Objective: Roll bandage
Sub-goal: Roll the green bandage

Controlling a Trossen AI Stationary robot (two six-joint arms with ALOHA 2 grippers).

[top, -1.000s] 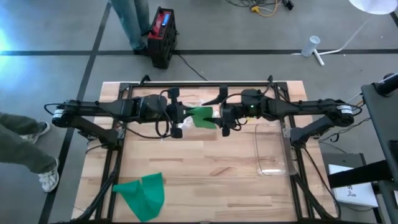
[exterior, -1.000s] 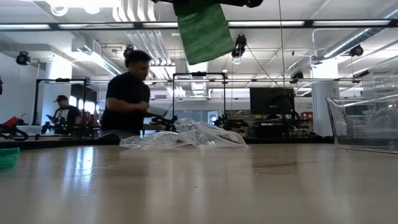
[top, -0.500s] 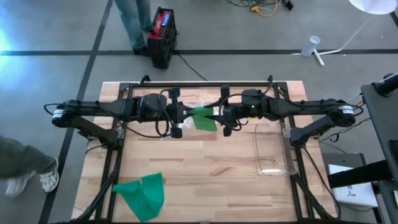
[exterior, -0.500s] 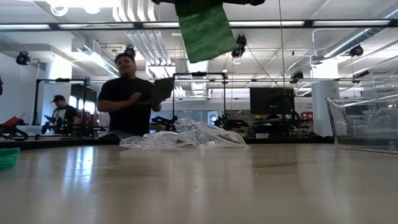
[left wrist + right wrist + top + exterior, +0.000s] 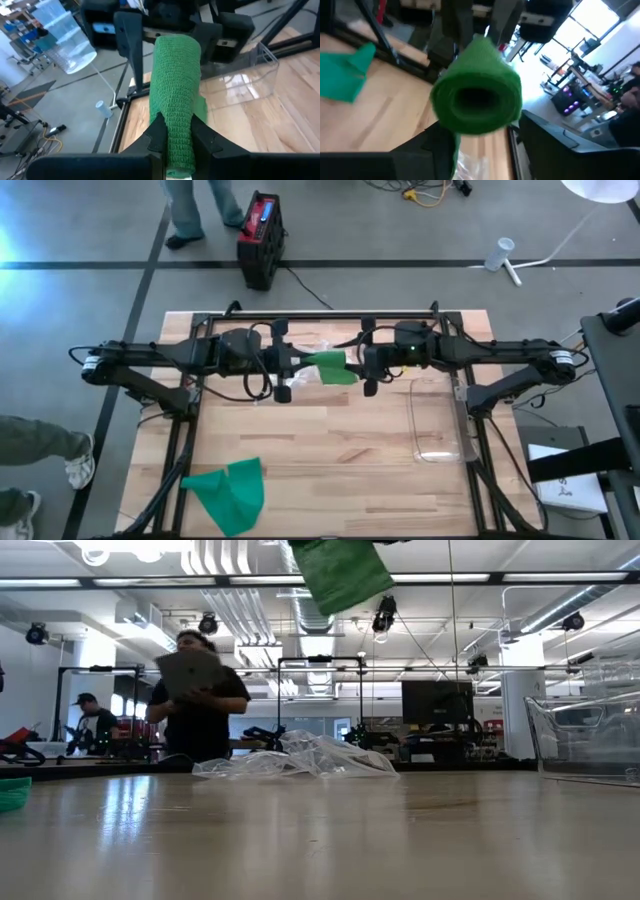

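A green bandage point(image 5: 331, 367), wound into a roll, hangs level high above the table's far middle between both grippers. My left gripper point(image 5: 176, 129) is shut on its left end. My right gripper point(image 5: 485, 127) is open at the other end, a finger on each side of the roll's hollow end point(image 5: 475, 100). Whether those fingers touch it, I cannot tell. The low view shows only a short green tail point(image 5: 340, 575) at the top. A second green bandage point(image 5: 228, 492) lies spread at the near left. My left gripper pinches the roll's left end point(image 5: 178, 150) between its two fingers. The fingers come level from the table's left and lie along the roll. The roll juts out past the fingertips toward my right gripper, lifted clear of the table.
A clear plastic bin point(image 5: 437, 420) stands on the table's right. A crumpled clear bag point(image 5: 300, 760) lies at the far middle under the grippers. Beyond the far edge a person walks, holding a grey thing point(image 5: 195, 690). Bare wood lies in the middle and near right.
The loose green tail under the grippers has drawn up. It shows shorter and more tilted in the low view, and the bandage looks narrower and more level from above. My right gripper has shifted slightly toward the table's right edge. The person behind has moved.
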